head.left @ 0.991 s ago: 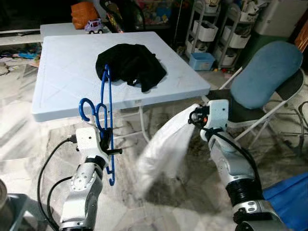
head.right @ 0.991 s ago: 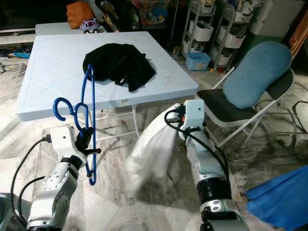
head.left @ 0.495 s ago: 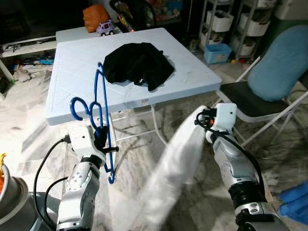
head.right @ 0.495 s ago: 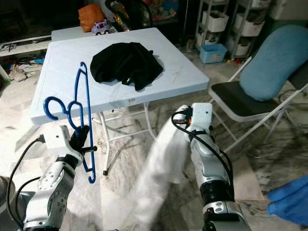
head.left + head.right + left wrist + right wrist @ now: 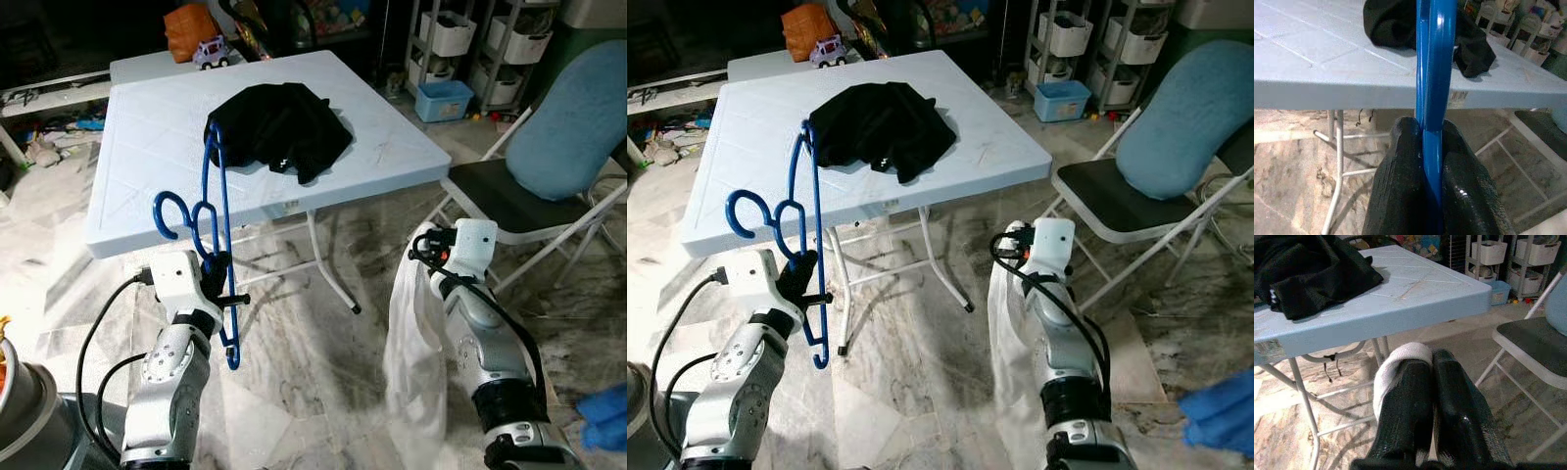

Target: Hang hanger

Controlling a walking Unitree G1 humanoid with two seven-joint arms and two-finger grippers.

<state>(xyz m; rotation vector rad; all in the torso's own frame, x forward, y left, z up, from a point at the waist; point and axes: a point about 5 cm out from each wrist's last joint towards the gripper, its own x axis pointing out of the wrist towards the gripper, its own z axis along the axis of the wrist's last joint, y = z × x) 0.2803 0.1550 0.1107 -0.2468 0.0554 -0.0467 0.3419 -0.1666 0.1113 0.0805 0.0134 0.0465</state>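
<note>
Presently the left gripper [image 5: 223, 294] is raised in front of the near edge of the table [image 5: 137, 166]. Its fingers [image 5: 1400, 181] are clamped on the shoulder of a blue hanger [image 5: 211, 230], by the neck. In the left wrist view the blue bar runs straight up between the two black pads, both pressed against it. The hanger stands roughly upright and partly face-on to the head camera; its hook [image 5: 168, 213] curls toward the robot's left, its top reaches up across the table edge, and its bottom end hangs below the fingers, above the marble floor [image 5: 304, 362].

The right gripper [image 5: 423, 247] is held out low to the robot's right, near the table's folding legs [image 5: 328, 269]. Its fingers [image 5: 1410, 406] are pinched together on a fold of white cloth [image 5: 416, 362]; the right wrist view shows the fabric wrapped over one fingertip. The cloth drops straight down from the fingers in a long limp sheet toward the floor.

A crumpled black garment [image 5: 279, 127] lies on the table top, apart from both grippers. A small toy car [image 5: 212, 54] and an orange bag [image 5: 191, 27] sit on a second table behind. A folding chair [image 5: 549, 157] with a blue cushion stands on the robot's right, and white storage racks [image 5: 470, 49] line the back.
</note>
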